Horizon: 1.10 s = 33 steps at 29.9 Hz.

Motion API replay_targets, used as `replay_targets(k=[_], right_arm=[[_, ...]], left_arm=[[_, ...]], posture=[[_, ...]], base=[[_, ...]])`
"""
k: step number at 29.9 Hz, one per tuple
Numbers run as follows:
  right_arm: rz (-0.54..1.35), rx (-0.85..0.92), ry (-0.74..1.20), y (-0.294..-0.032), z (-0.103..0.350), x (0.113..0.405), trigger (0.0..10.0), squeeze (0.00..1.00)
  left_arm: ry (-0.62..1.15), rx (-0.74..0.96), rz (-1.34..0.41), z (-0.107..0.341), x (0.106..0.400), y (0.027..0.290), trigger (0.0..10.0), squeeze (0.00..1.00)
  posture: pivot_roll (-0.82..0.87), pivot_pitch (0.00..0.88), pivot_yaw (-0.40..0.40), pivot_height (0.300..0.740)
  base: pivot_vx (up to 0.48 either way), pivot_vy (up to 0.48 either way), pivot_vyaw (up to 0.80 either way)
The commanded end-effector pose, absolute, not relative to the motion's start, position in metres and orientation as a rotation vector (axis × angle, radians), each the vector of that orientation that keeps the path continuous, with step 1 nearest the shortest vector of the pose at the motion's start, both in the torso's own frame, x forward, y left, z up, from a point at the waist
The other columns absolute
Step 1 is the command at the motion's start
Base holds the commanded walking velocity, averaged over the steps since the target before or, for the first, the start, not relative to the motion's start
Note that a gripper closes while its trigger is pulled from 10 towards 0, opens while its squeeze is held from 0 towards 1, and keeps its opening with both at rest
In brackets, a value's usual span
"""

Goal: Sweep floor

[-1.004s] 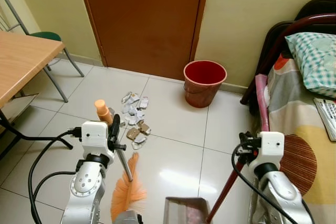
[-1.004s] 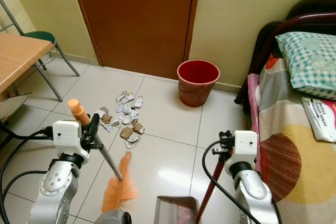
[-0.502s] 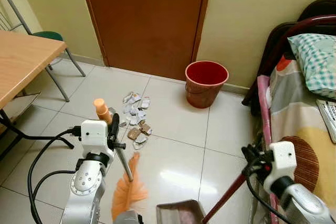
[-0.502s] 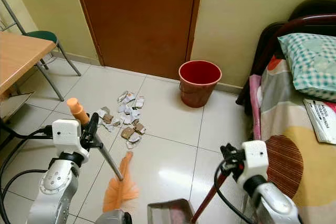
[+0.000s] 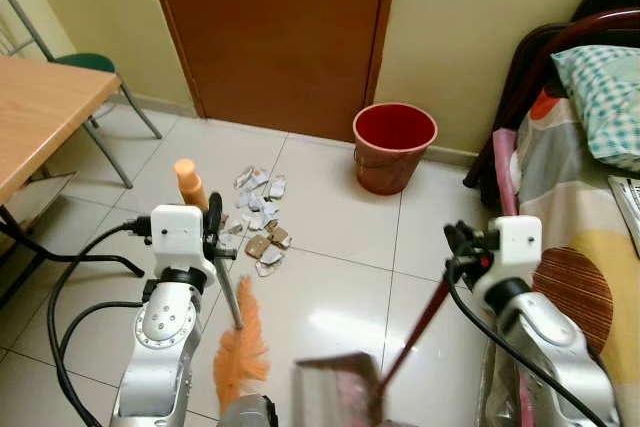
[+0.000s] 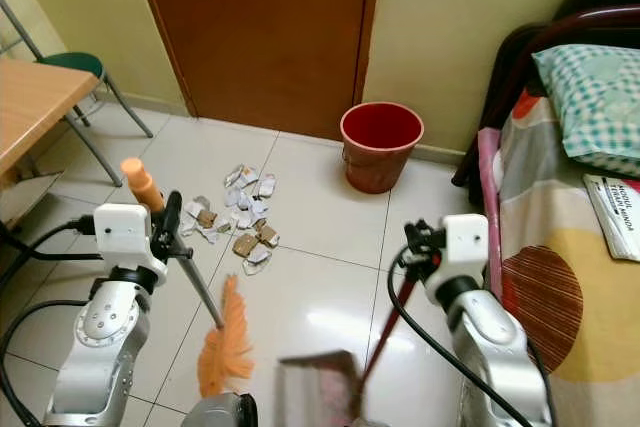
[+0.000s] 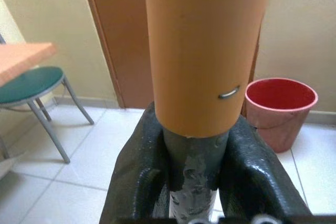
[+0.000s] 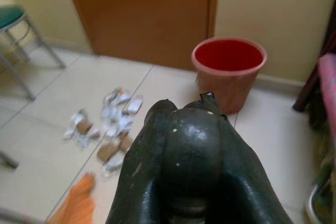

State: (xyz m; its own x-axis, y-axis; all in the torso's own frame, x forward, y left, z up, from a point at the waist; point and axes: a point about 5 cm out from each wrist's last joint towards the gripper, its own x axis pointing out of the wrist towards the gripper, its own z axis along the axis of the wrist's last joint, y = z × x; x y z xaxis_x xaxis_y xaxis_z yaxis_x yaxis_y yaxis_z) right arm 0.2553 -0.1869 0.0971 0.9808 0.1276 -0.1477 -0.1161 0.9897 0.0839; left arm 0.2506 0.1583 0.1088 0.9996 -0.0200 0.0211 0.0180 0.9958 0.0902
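Note:
A broom with an orange grip (image 5: 186,182), grey shaft and orange bristles (image 5: 240,357) leans over the tiles, and my left gripper (image 5: 213,237) is shut on its shaft. In the left wrist view both black fingers (image 7: 137,177) clamp the shaft just below the orange grip (image 7: 202,51). My right gripper (image 5: 455,252) is shut on the red handle (image 5: 415,332) of a dark dustpan (image 5: 335,387), which is blurred near the bottom edge beside the bristles. A pile of paper scraps (image 5: 258,222) lies on the floor ahead of the broom. The scraps (image 8: 105,124) also show in the right wrist view.
A red bucket (image 5: 394,147) stands by the wall next to the brown door (image 5: 280,27). A wooden table (image 5: 40,112) and a green chair (image 5: 85,65) are on the left. A bed (image 5: 590,247) with a checked pillow (image 5: 605,87) lines the right side.
My right gripper has come up and inward from low on the right, and the dustpan has swung with it and is blurred. The left arm and broom have barely moved.

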Motion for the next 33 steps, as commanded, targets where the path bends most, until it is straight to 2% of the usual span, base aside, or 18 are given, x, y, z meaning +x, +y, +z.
replay_targets(k=[1, 9, 13, 18, 20, 26, 33], right_arm=[[0.066, 0.029, 0.095, -0.19, 0.106, 0.26, 10.0, 0.0], [0.029, -0.006, 0.079, -0.183, 0.104, 0.264, 10.0, 0.0], [0.011, -0.022, 0.07, -0.183, 0.104, 0.268, 10.0, 0.0], [-0.034, -0.038, 0.052, -0.19, 0.105, 0.274, 10.0, 0.0], [-0.059, -0.036, 0.033, -0.194, 0.107, 0.276, 10.0, 0.0], [-0.136, -0.012, 0.061, -0.202, 0.101, 0.282, 10.0, 0.0], [-0.135, -0.003, 0.055, -0.199, 0.101, 0.288, 10.0, 0.0]], left_arm=[[-0.043, 0.125, -0.018, 0.11, 0.245, 0.155, 10.0, 0.0], [-0.09, 0.174, 0.009, 0.117, 0.234, 0.156, 10.0, 0.0], [-0.156, 0.243, 0.114, 0.131, 0.241, 0.178, 10.0, 0.0], [-0.159, 0.24, 0.097, 0.132, 0.254, 0.18, 10.0, 0.0], [-0.19, 0.287, 0.036, 0.137, 0.263, 0.171, 10.0, 0.0], [-0.207, 0.248, -0.067, 0.139, 0.28, 0.152, 10.0, 0.0], [-0.206, 0.299, -0.168, 0.135, 0.289, 0.143, 10.0, 0.0]], posture=[[-0.02, 0.111, -0.012, 0.74], [0.0, 0.113, -0.03, 0.74], [0.0, 0.109, -0.033, 0.74], [0.0, 0.104, -0.035, 0.74], [0.0, 0.102, -0.035, 0.74], [0.0, 0.093, -0.032, 0.74], [0.0, 0.092, -0.029, 0.74]], base=[[0.0, 0.0, 0.0], [0.0, 0.0, 0.0], [0.0, 0.0, 0.0], [0.0, 0.0, 0.0], [0.0, 0.0, 0.0], [0.0, 0.0, 0.0], [0.0, 0.0, 0.0]])
